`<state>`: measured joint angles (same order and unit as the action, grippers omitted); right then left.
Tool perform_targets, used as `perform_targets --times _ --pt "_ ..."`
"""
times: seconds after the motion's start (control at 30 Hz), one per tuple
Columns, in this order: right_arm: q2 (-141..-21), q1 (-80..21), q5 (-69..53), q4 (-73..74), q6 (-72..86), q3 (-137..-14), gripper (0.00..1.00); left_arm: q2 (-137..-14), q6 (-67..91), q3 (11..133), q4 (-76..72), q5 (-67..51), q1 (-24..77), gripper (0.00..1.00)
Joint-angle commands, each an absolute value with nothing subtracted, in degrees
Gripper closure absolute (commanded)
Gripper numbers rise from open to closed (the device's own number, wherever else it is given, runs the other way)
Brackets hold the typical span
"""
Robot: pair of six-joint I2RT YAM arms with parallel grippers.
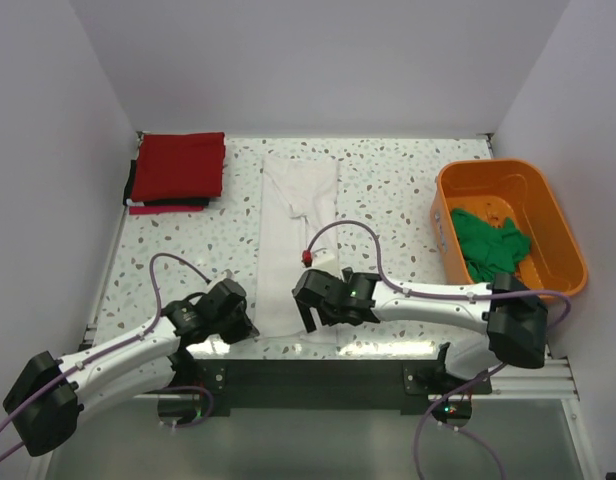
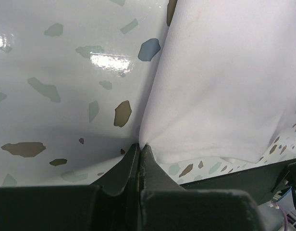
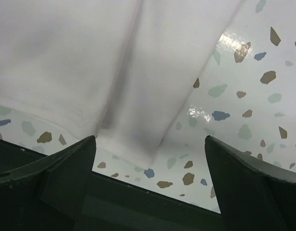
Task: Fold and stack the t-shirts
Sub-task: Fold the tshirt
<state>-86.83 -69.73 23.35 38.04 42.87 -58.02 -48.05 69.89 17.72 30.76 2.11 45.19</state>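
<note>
White t-shirt [image 1: 300, 215]: lies mid-table [image 1: 388, 190], folded lengthwise into a narrow strip. Long axis runs near-to-far, one short end by my arm bases, the other pointing at the back wall. Cannot tell collar end from hem.

Left pincer [image 1: 246, 322]: at the strip's near-left corner. Left wrist view shows the pincer [image 2: 140, 147] closed tip to tip, the white t-shirt [image 2: 220, 86] drawn to a point right at the tips, so I have the cloth's edge nipped. The top view does not show this grip; the wrist hides it.

Right pincer [image 1: 313, 318]: over the strip's near end. Right wrist view shows the pincer [image 3: 150, 139] spread wide and holding nothing, with the white t-shirt [image 3: 90, 62] below, a lengthwise crease down it, its near edge falling between the fingers.

Top view only: red t-shirt [image 1: 178, 165] folded square at the far-left corner, resting on the dark t-shirt [image 1: 128, 188], whose edge peeks out on the left. Green t-shirt [image 1: 491, 245] bunched inside the orange tub [image 1: 440, 215] at the right side, well apart from the strip.
</note>
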Motion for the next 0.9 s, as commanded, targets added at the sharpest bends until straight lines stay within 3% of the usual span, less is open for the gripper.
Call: perform_targets --times 0.0,0.23,0.37,0.47,0.63,0.7,0.87 --pt "-83.0 -70.0 20.9 36.7 45.1 -55.5 0.01 -49.4 69.4 16.8 37.8 4.6 45.5 1.0" --pt "-77.3 -69.7 16.8 33.7 49.1 -49.3 0.04 -49.5 69.1 17.2 38.2 4.5 45.6 1.0" --pt "-74.5 -68.4 11.7 27.5 51.9 -42.7 0.26 -48.9 69.0 17.2 38.1 4.4 45.5 1.0" --pt "-74.3 -67.4 7.7 23.2 53.1 -39.9 0.35 -48.6 68.8 17.2 38.2 4.2 45.5 1.0" --pt "-75.4 -67.2 7.6 22.1 54.1 -38.2 0.42 -48.2 68.9 17.1 38.1 4.1 45.5 1.0" --pt "-75.8 -67.1 6.4 19.4 54.3 -37.5 0.51 -48.2 68.9 17.0 37.9 4.0 45.5 1.0" --pt "-79.6 -67.1 7.8 20.7 54.8 -38.1 0.56 -48.2 68.7 17.0 37.7 3.7 45.5 1.0"
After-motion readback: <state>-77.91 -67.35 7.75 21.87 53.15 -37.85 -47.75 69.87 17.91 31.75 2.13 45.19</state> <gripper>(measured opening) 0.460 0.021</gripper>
